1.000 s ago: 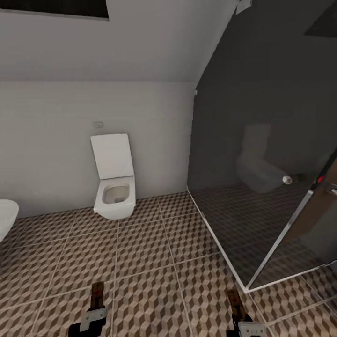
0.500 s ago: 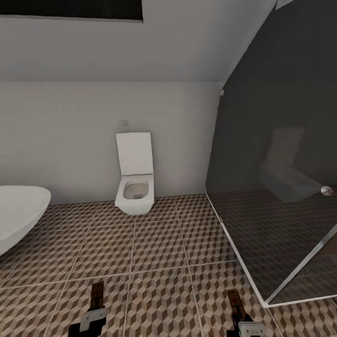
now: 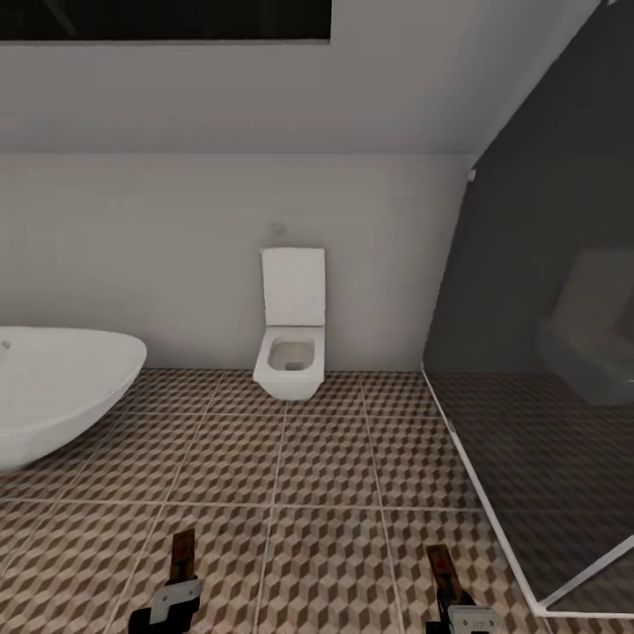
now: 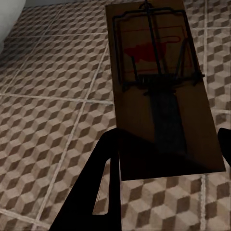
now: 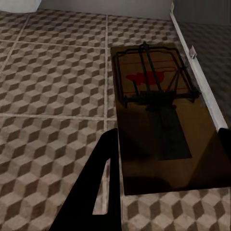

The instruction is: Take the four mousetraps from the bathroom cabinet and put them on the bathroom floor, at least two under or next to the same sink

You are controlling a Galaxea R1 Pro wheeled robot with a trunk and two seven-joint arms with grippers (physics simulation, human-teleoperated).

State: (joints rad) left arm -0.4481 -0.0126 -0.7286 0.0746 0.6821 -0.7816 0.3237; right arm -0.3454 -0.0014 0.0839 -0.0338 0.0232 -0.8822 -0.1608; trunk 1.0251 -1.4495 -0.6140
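Facing the toilet [image 3: 291,352], the robot carries one mousetrap [image 4: 159,91] clamped in its left gripper [image 4: 163,159] and another mousetrap [image 5: 161,120] in its right gripper [image 5: 166,163] above the bathroom floor [image 3: 326,458]; a jolt could slip either loose, far from any sink.

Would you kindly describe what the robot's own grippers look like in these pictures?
In the head view, the left gripper and right gripper each show a pale grey metal bracket on a black base. In the wrist views, the fingers are flat, matte black, angular bars with a narrow slot. No cables or markings can be made out.
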